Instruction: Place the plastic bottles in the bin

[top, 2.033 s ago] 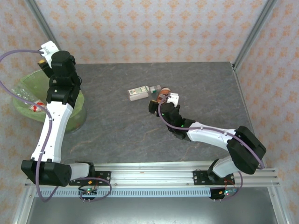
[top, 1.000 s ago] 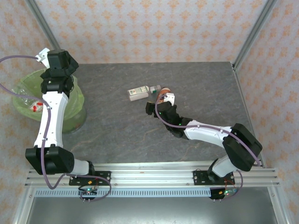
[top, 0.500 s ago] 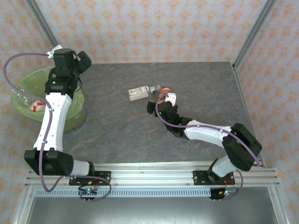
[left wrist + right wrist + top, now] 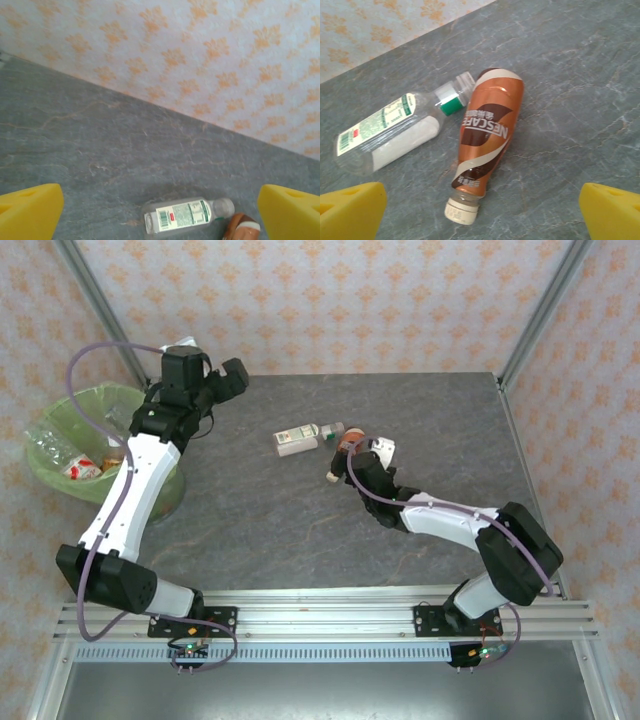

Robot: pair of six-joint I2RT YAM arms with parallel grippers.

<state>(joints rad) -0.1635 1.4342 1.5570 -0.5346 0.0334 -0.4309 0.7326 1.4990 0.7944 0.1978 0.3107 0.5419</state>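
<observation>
you see an orange-brown bottle (image 4: 487, 130) with cream swirls and a white cap, and a clear bottle (image 4: 390, 132) with a white-green label. your table (image 4: 260, 510) is veined grey, the wall (image 4: 200, 60) pale with orange motifs, the bin (image 4: 95, 395) lime green.

I counted two bottles lying on the table (image 4: 450, 420): one clear bottle (image 4: 390, 131) with a white-and-green label and one brown coffee bottle (image 4: 487, 132). There was one green-lined bin (image 4: 40, 468), holding more bottles than I could count.
</observation>
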